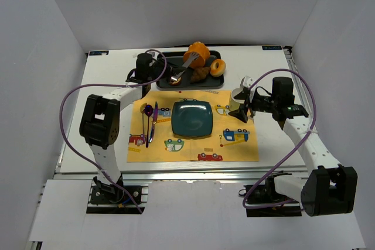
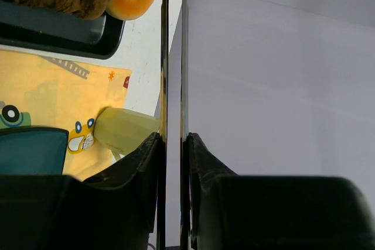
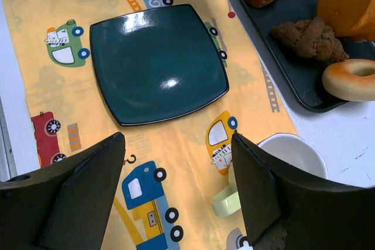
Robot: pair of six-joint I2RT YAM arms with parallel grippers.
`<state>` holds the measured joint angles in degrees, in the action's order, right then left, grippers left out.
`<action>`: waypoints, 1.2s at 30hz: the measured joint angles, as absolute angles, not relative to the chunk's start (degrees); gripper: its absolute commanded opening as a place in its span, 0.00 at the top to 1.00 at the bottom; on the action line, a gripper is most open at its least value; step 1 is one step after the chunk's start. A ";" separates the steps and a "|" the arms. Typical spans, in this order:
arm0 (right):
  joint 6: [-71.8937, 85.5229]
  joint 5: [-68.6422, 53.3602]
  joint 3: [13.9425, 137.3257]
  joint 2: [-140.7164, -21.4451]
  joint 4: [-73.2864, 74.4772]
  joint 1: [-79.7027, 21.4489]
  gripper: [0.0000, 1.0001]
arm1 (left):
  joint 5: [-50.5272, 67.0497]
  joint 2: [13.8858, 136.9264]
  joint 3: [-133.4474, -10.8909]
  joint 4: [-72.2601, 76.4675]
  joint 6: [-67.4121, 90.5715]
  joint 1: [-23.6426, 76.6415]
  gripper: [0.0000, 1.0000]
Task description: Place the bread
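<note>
The bread (image 1: 200,52), a bright-orange ridged bun, is held up above the back of the dark tray (image 1: 188,86); its lower part shows in the right wrist view (image 3: 345,1). My left gripper (image 1: 159,69) is over the tray's left end, shut on metal tongs (image 1: 186,60). The tongs' two thin arms (image 2: 164,57) run up between my fingers (image 2: 174,139), and their ends lie against the bread's left side. Whether they pinch it I cannot tell. The left wrist view does not show the bread. My right gripper (image 1: 243,112) hangs open and holds nothing above the yellow placemat (image 3: 179,144).
On the tray lie a croissant (image 1: 200,74), a donut (image 1: 217,67) and a toast slice (image 1: 175,78). A teal square plate (image 1: 191,119) sits mid-placemat, purple cutlery (image 1: 150,121) to its left. A pale-green mug (image 1: 239,95) stands right beside my right fingers.
</note>
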<state>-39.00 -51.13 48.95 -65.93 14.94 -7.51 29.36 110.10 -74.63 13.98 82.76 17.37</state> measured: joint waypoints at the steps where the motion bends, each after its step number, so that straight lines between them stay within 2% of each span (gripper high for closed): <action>1: -39.00 -51.13 48.95 -65.93 14.94 -7.51 0.22 | 29.43 109.89 -74.63 13.96 82.35 17.37 1.00; 23: -39.20 -51.16 48.95 -65.93 15.33 -7.51 0.22 | 30.96 101.32 -73.82 12.03 77.97 16.93 1.00; 36: -39.48 -51.16 48.95 -65.43 16.51 -7.51 0.22 | 32.97 84.77 -62.89 5.89 75.00 16.93 1.00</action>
<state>-39.48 -51.16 48.95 -65.43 16.51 -7.51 32.97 84.77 -62.89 5.89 75.00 16.93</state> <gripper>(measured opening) 0.775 0.328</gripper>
